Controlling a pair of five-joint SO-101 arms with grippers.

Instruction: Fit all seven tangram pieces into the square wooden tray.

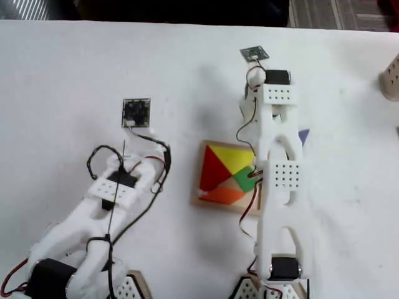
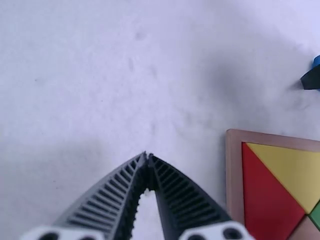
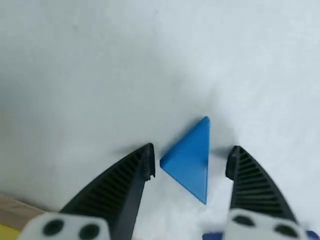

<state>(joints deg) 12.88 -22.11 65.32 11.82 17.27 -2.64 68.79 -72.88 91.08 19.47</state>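
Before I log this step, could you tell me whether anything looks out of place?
One blue triangle lies on the table outside the tray, between the open fingers of the right gripper, not yet gripped.

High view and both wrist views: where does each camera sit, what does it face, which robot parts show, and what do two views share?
High view: overhead, facing the table; left arm, right arm.
Left wrist view: on that wrist, facing the table past the shut left gripper.
Right wrist view: on that wrist, facing the blue triangle framed by the open right gripper.
Shared: wooden tray, high and left wrist views.
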